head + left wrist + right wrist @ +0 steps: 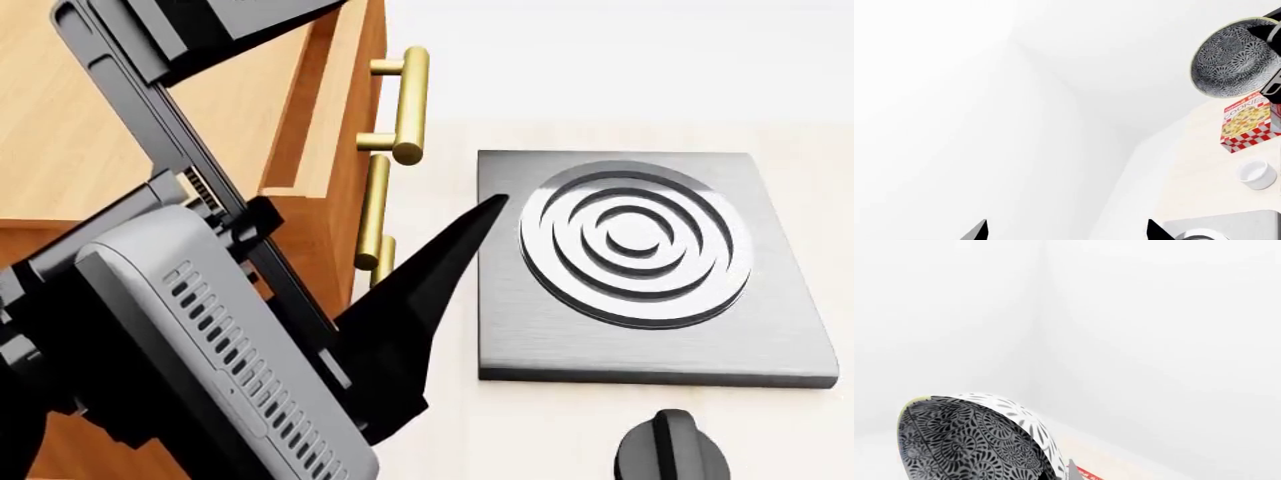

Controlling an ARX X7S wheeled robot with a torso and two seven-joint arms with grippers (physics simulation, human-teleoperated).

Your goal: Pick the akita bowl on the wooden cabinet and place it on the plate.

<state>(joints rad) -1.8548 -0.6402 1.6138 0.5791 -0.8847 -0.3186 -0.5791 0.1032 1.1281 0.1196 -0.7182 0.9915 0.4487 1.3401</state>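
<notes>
The right gripper (pixel 1271 60), only partly in frame in the left wrist view, clamps its dark fingers on the rim of the akita bowl (pixel 1233 61), a small deep white bowl crowded with dark grey-blue leaf pattern. The bowl hangs tilted in the air, well clear of any surface.

So the pick looks done: the bowl is off the orange-brown wooden cabinet (pixel 80 130) with brass bar handles. Carrying and setting down remain, and the plate appears in no view.

The left gripper (pixel 1066 231) has its fingertips apart, holding nothing.

Below the raised bowl on the pale counter stand a red-checked cookie box (pixel 1249 122) and a small plain white cup (pixel 1257 174). A grey square stove (pixel 534 330) with rings lies beside the cabinet. Any of these could obstruct the descent.
</notes>
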